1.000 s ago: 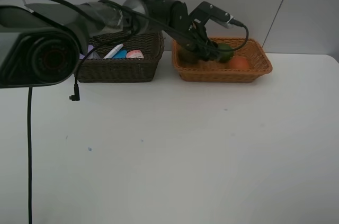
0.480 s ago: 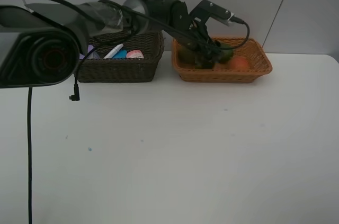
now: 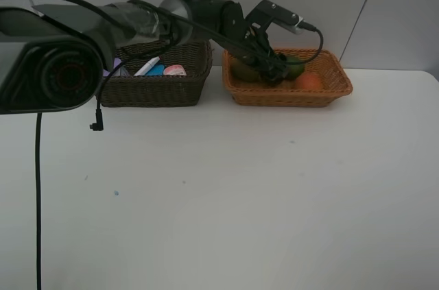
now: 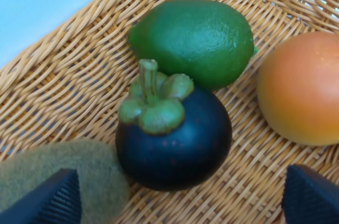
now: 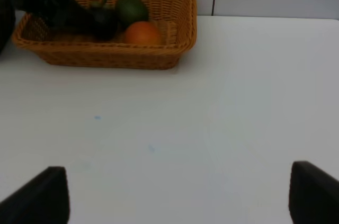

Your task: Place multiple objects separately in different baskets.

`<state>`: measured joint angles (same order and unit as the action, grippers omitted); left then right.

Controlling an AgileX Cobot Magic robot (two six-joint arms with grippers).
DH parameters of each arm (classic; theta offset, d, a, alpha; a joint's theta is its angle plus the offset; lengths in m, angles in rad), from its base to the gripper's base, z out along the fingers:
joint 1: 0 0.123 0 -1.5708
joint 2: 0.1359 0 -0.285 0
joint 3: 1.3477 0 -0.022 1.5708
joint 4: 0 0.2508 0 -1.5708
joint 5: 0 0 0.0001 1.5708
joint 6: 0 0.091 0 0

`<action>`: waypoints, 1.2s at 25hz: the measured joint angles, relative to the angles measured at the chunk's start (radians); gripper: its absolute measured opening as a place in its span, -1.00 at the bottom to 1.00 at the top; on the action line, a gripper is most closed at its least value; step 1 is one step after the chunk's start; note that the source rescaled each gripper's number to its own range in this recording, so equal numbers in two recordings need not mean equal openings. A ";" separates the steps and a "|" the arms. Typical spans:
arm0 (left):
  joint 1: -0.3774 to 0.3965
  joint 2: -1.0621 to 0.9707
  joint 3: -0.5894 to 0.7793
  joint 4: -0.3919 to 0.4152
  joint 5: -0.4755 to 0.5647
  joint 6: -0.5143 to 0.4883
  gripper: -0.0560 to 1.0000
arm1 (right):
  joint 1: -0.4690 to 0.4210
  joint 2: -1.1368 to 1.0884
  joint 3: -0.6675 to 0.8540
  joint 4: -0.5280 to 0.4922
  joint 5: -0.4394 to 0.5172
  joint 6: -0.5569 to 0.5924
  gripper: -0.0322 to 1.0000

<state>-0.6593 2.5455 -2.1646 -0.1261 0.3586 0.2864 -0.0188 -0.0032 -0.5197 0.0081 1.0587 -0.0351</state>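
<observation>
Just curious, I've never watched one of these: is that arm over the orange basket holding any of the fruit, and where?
No. The left gripper stands open over the mangosteen; its fingertips touch nothing.

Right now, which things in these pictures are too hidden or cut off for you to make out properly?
- Kiwi: left wrist view, cut off by the picture's edge and an end effector finger.
- Mangosteen: high view, hidden behind the left arm.
- Dark basket contents: high view, partly hidden behind arm and rim, too small.
- Right end effector: only its fingertips show.
</observation>
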 joint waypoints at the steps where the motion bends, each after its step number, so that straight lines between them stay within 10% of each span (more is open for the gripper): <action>1: 0.000 0.000 0.000 0.000 0.000 0.000 1.00 | 0.000 0.000 0.000 0.000 0.000 0.000 1.00; 21: 0.000 -0.319 0.000 0.211 0.358 -0.060 1.00 | 0.000 0.000 0.000 0.000 0.000 0.000 1.00; 30: -0.005 -0.519 -0.001 0.262 0.722 -0.198 1.00 | 0.000 0.000 0.000 0.000 0.000 0.000 1.00</action>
<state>-0.6639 2.0265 -2.1657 0.1359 1.0810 0.0885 -0.0188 -0.0032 -0.5197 0.0081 1.0587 -0.0351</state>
